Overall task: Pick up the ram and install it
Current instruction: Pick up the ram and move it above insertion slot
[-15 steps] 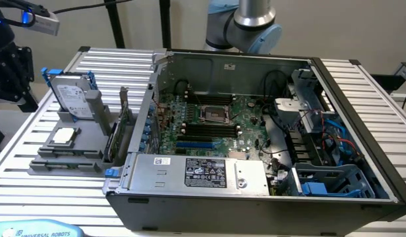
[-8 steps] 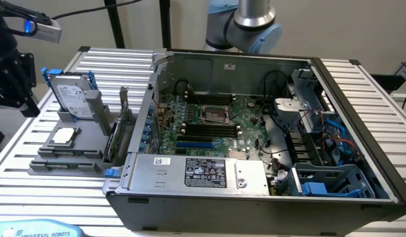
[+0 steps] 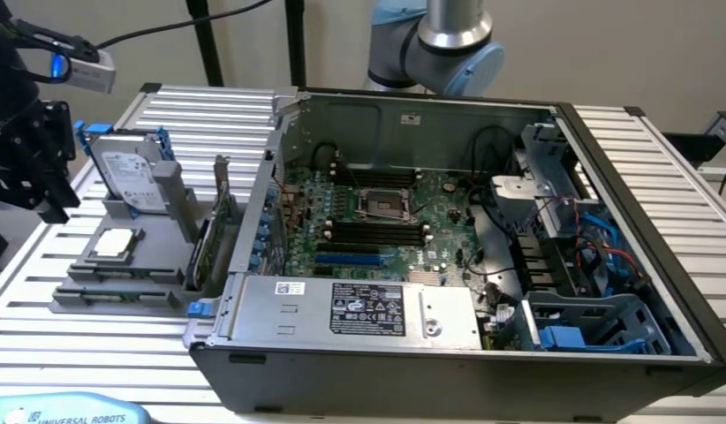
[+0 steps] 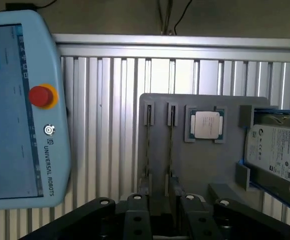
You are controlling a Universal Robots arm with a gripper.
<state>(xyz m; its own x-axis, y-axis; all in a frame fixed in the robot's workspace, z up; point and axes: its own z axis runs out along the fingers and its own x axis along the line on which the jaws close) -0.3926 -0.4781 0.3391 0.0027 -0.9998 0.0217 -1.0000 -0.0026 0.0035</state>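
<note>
Black gripper [image 4: 157, 220], part open, above a grey moulded holder [image 4: 199, 170]. The ram [image 4: 170, 145], a thin green stick, stands edgewise in a holder slot, at 9 o'clock from the open metal case [image 3: 457, 375] on the ribbed surface [image 3: 92, 353].

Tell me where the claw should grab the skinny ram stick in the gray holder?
I'd pinch the ram across its two flat faces, near the middle of its long top edge, coming straight down from above. It stands on edge in the gray holder, so only that edge is free, and a second stick sits beside it.
</note>
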